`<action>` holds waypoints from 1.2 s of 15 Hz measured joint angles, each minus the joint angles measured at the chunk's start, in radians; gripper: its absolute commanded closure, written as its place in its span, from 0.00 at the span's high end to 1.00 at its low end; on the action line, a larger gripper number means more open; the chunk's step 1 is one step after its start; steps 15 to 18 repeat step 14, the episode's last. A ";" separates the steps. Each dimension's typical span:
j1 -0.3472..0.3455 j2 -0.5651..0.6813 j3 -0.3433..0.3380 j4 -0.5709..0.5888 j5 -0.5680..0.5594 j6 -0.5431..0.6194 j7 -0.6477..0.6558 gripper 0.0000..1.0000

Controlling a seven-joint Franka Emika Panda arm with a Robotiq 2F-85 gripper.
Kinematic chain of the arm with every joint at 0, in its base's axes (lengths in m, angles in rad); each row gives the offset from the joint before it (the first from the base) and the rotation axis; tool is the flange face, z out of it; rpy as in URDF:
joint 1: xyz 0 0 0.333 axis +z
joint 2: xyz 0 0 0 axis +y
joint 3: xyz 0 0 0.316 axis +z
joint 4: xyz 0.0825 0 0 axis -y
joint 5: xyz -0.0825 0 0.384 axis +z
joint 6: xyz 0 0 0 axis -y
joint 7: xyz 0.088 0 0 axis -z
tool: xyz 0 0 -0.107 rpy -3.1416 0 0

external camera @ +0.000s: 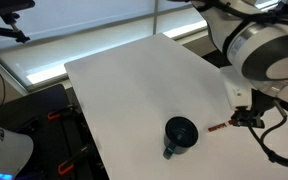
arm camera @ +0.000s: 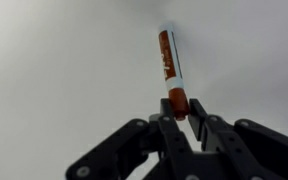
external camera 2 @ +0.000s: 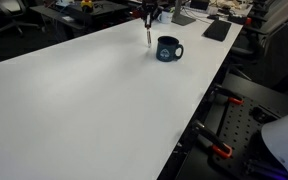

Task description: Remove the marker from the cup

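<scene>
A: What does the gripper (arm camera: 177, 108) hold?

B: It is clamped on one end of the marker (arm camera: 168, 60). In the wrist view the pen points toward 12 o'clock.

A: And where is the marker compared to the cup (external camera: 180, 133)?

B: Outside it. In an exterior view the marker is at 3 o'clock of the cup, apart from it, over the white table (external camera: 124, 80).
</scene>
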 measured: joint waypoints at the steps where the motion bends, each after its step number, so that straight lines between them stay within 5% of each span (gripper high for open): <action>1: 0.000 0.010 0.003 0.002 0.000 0.000 0.000 0.06; 2: 0.000 0.018 0.007 0.002 0.000 0.000 0.000 0.44; 3: 0.000 0.026 0.012 0.002 0.000 0.000 0.000 0.52; 4: 0.000 0.031 0.018 0.002 0.000 -0.004 0.000 0.33; 7: 0.000 0.038 0.036 0.002 0.000 -0.019 -0.003 0.52; 18: -0.001 0.038 0.038 0.002 0.000 -0.020 -0.004 0.52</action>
